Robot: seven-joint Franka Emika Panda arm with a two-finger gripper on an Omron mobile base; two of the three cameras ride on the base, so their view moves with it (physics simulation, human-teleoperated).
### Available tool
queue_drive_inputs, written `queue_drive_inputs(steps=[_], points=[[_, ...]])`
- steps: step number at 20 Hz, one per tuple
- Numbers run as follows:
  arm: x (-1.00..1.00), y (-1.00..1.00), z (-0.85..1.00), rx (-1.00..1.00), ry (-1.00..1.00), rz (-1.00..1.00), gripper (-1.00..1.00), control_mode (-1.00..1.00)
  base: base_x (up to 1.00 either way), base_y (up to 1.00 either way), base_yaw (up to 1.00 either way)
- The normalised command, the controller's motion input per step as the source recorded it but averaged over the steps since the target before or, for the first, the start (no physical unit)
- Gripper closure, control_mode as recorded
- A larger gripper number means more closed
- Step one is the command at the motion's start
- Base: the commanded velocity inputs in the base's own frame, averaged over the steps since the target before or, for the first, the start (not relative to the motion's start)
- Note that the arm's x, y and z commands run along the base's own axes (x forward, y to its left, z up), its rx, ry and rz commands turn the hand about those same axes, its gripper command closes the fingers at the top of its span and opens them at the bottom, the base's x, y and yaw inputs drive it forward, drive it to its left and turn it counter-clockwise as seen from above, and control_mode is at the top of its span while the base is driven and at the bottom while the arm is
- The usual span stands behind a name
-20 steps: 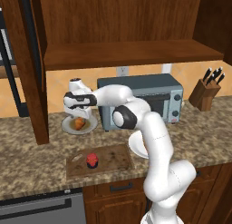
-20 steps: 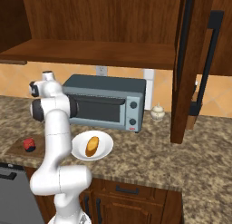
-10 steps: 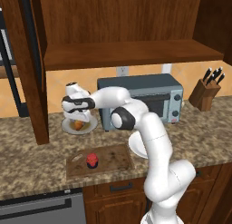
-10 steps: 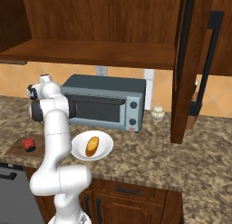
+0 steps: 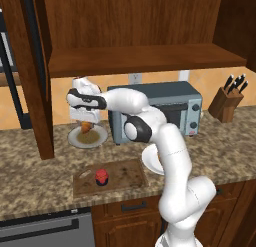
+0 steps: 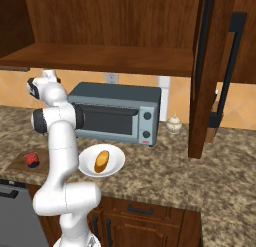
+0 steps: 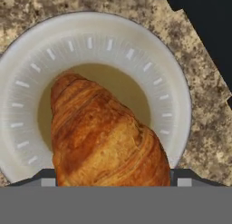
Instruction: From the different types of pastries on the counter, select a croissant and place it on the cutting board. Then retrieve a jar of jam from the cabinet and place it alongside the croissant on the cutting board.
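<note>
My gripper is shut on the orange-brown croissant and holds it just above a white plate left of the toaster oven. In the hand view the croissant sits between the fingertips, with the plate's rim below it. The red jar of jam stands on the brown cutting board at the front of the granite counter. A longer golden pastry lies on a second white plate. Above, the dark wooden cabinet shelf is bare.
A grey toaster oven stands right beside the gripper. The open cabinet door hangs down to the left of the plate. A knife block is at the far right, and a small white pot sits by the oven.
The hand has risen from the plate with the croissant in its fingers; the croissant, which lay on the plate before, now hangs just above it.
</note>
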Motion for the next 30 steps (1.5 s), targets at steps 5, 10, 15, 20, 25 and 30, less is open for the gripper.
queue_drive_inputs(steps=[5,10,15,20,25,30], points=[[-0.83,0.1,-0.53,-0.02,0.04,-0.03,1.0,-1.0,0.0,0.0,0.0],[-1.0,-0.09,-0.88,-0.01,-0.02,-0.03,1.0,-1.0,0.0,0.0,0.0],[-0.56,-0.24,-0.08,0.03,-0.03,-0.01,1.0,-1.0,0.0,0.0,0.0],[0.0,-0.73,1.0,0.06,-0.01,0.14,1.0,-1.0,0.0,0.0,0.0],[-0.64,-0.58,0.48,0.11,-0.06,0.03,1.0,-1.0,0.0,0.0,0.0],[-1.0,-0.83,-0.27,0.16,-0.23,0.0,1.0,-1.0,0.0,0.0,0.0]])
